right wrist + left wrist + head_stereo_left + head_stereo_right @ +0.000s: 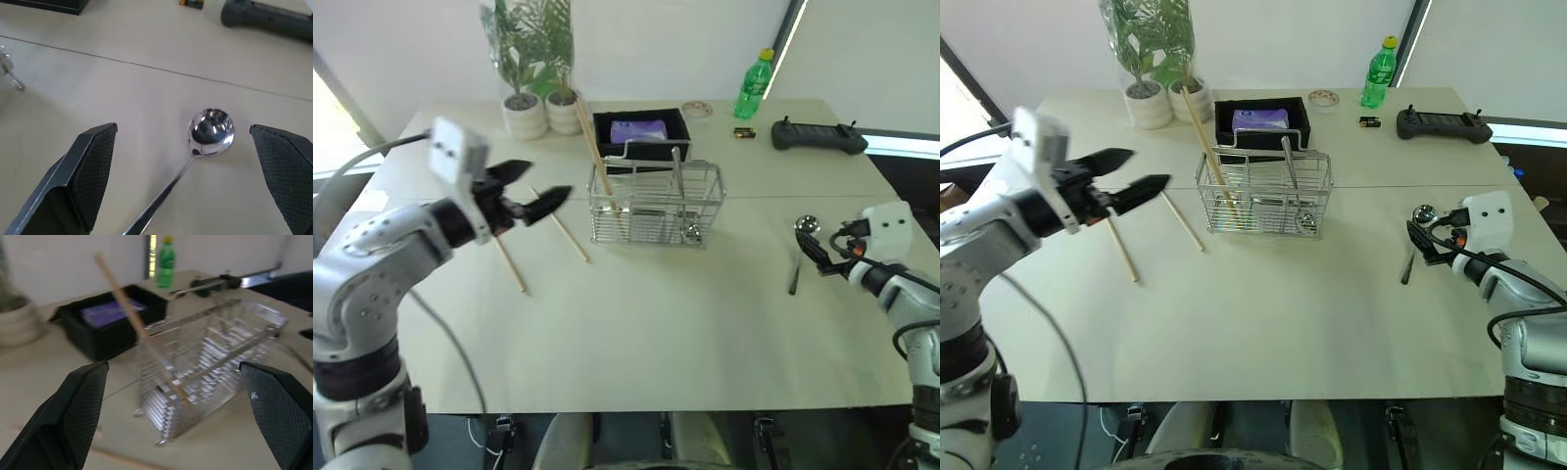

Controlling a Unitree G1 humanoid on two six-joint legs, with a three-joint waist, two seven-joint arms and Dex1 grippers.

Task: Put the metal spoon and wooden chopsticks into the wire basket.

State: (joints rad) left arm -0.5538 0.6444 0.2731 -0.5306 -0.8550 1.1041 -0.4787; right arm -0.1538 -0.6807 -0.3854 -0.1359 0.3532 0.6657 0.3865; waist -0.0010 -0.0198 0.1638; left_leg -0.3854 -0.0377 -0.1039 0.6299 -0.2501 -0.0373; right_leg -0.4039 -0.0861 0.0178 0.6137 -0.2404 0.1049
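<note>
The wire basket (656, 206) stands mid-table. One wooden chopstick (592, 147) leans inside it, its top sticking out past the rim. Two more chopsticks (560, 225) (509, 262) lie flat on the table to the basket's left. My left gripper (543, 183) hovers open above them, pointing at the basket (210, 357). The metal spoon (799, 250) lies on the table at the right, its bowl (211, 126) facing up. My right gripper (183, 127) is open and low just behind the spoon, with the bowl lying ahead between its fingers. A slim metal piece (677, 171) stands upright in the basket; I cannot tell what it is.
Behind the basket sits a black tray (607, 125) with a purple object. Two potted plants (524, 108) stand at the back left. A green bottle (754, 86), a small dish (695, 108), a battery (744, 132) and a black controller (818, 135) lie along the back right.
</note>
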